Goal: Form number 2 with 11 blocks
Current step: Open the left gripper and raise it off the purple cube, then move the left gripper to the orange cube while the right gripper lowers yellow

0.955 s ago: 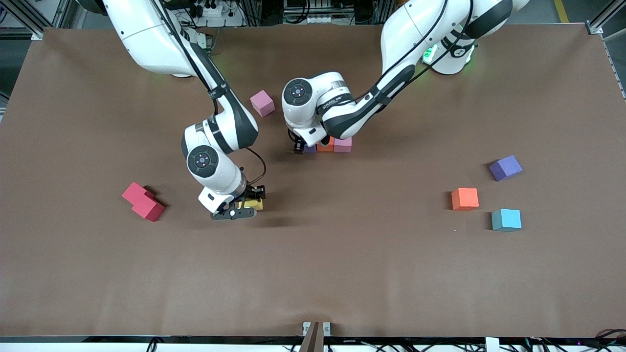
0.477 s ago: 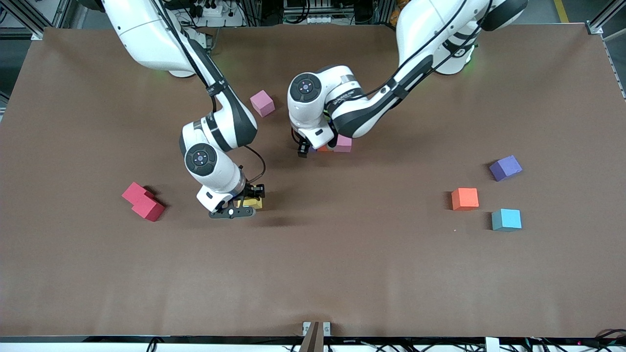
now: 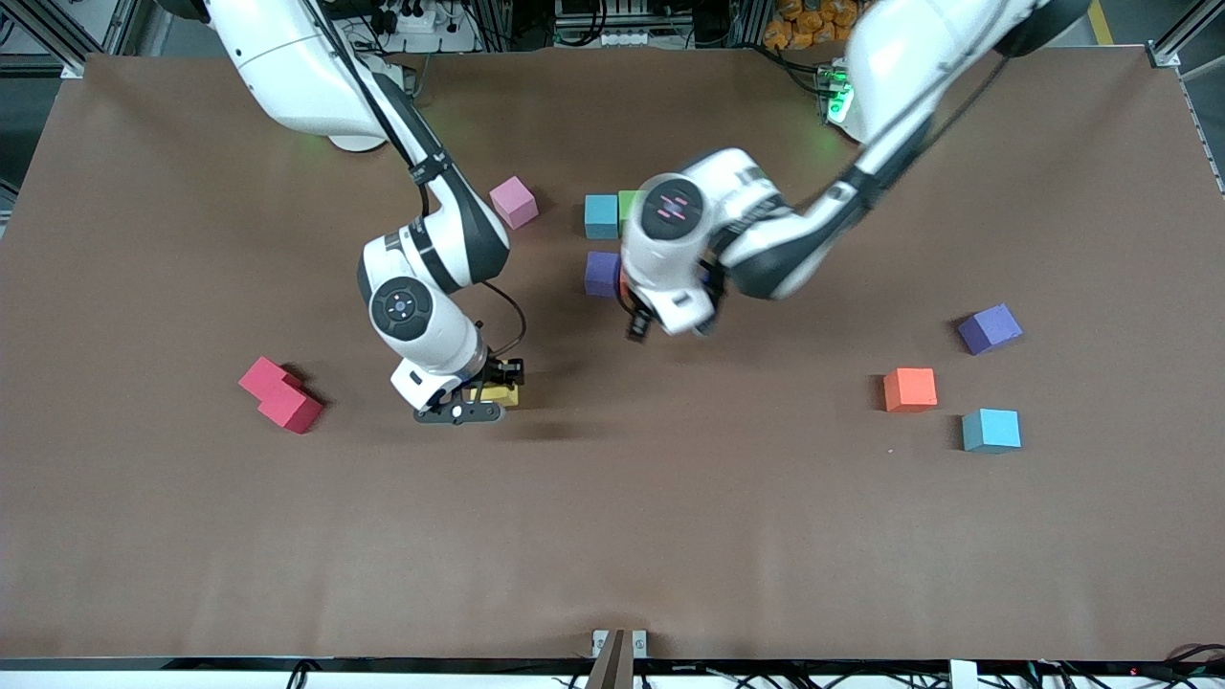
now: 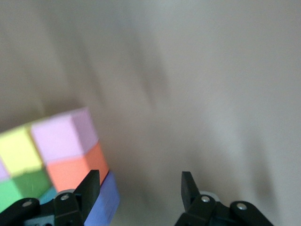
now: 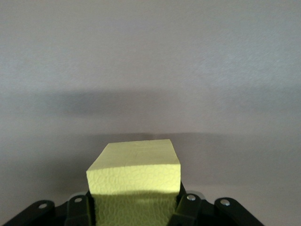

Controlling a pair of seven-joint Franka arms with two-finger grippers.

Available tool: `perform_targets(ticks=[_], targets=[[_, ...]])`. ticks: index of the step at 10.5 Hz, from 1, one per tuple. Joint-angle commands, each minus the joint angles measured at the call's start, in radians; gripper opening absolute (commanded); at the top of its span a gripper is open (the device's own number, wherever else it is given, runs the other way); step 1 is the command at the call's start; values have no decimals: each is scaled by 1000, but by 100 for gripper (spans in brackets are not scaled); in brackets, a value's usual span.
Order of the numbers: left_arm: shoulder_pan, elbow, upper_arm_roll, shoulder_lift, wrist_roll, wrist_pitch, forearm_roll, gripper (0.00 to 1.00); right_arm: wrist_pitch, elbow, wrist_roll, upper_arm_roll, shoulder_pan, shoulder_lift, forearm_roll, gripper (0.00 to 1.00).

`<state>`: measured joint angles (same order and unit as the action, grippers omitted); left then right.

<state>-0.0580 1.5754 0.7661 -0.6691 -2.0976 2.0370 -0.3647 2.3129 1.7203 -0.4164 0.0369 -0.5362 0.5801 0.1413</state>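
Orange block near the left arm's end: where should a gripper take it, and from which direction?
Probably from straight above, fingers on two opposite side faces of the orange block. It sits flat and between the purple block and pink block, so those two sides are not free.

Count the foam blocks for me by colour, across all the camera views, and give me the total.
pink blocks: 3
yellow blocks: 2
orange blocks: 2
purple blocks: 2
blue blocks: 2
red blocks: 2
green blocks: 1
Total: 14
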Motion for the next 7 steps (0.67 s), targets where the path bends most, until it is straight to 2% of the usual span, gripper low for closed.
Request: perform_targets(ticks=[1, 4, 7], targets=[[159, 18, 32, 17, 234, -49, -8, 79, -10, 4, -74, 6, -53, -17, 12, 31], [291, 26, 35, 74, 605, -171, -8, 79, -6, 1, -195, 6, -129, -8, 12, 31], [433, 29, 39, 85, 972, -244, -7, 79, 2, 1, -316, 8, -214, 12, 9, 31]])
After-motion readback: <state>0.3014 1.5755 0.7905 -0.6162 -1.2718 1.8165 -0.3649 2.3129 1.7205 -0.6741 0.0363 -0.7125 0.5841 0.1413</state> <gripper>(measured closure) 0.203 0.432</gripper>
